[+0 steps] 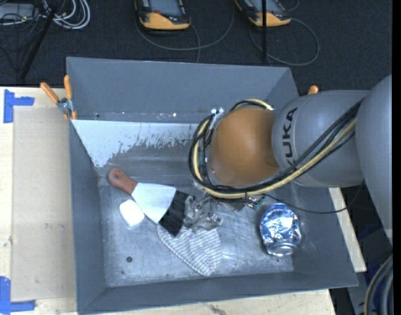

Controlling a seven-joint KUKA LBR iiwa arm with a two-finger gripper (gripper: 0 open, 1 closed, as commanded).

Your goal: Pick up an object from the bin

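Grey cloth lies right by our gripper; we should pinch one fold. Open or closed? We cannot tell.

The grey arm comes in from the right edge of the frame and fills the middle right, its thick last link lying roughly level. At its wrist sits a rounded orange cover, just right of centre, ringed by looped black and yellow cables that run back along the arm. Under the cover's lower left, the metal gripper points downward, largely hidden by the wrist.
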